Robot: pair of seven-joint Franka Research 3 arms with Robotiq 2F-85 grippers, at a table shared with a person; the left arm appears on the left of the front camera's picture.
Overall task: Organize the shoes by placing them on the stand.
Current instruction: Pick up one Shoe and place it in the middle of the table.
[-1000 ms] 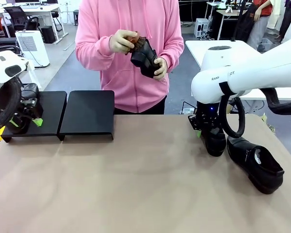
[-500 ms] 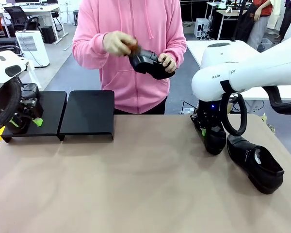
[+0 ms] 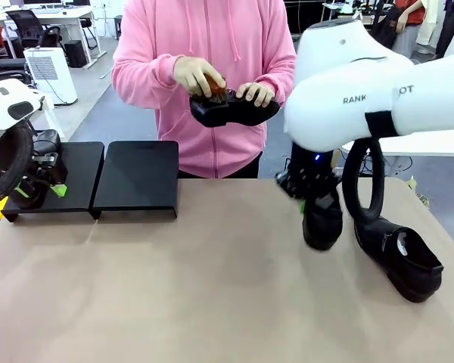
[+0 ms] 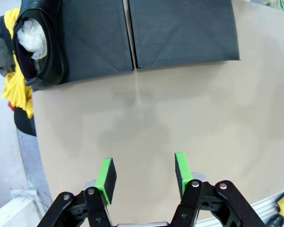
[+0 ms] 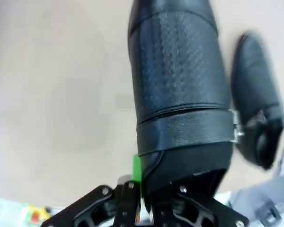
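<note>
4 shoes in play. Right gripper (image 5: 141,185) is clamped on the heel rim of the held shoe (image 5: 180,94), which hangs toe-down beyond its fingers; gripping the stiff collar probably leaves the sole free for setting down flat. A second shoe (image 3: 399,257) lies on the table (image 3: 174,295) just beside it. Left gripper (image 4: 144,172), fingers apart and empty, hovers with the stand (image 4: 180,33) ahead; a placed shoe (image 4: 38,45) sits on the stand's outer end. A person's hand (image 3: 199,76) brushes the 4th shoe (image 3: 238,112).

— Centre of frame?
— Black textured shoe (image 5: 180,94), near end clamped between jaws at bottom edge.
— Elsewhere?
— Second black shoe (image 5: 255,109), blurred, at right; tan table (image 5: 52,94) at left.
</note>
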